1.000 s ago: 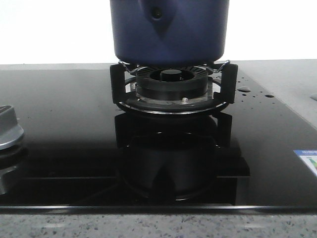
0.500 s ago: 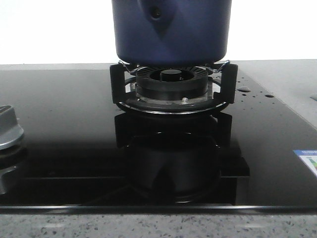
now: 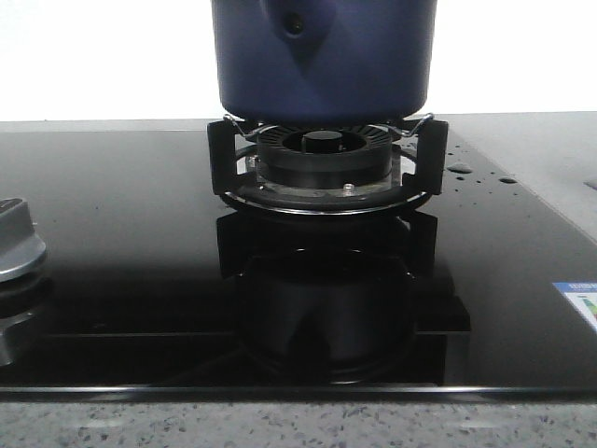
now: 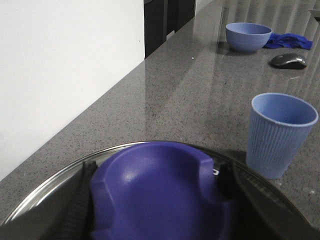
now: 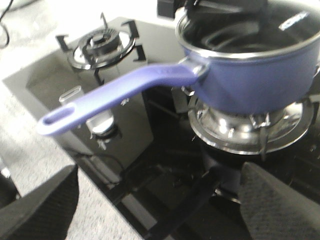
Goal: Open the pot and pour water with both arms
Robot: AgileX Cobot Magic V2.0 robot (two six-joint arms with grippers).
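Left end effector (image 4: pixel 155 200) grasping lid knob (image 4: pixel 160 195); right end effector (image 5: pixel 150 210) released, near pot (image 5: pixel 250 65) handle.

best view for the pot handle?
Right wrist view: the pot shows its whole long handle, free of the fingers. Front view shows only the pot's wall and handle mount. Left wrist view shows none.
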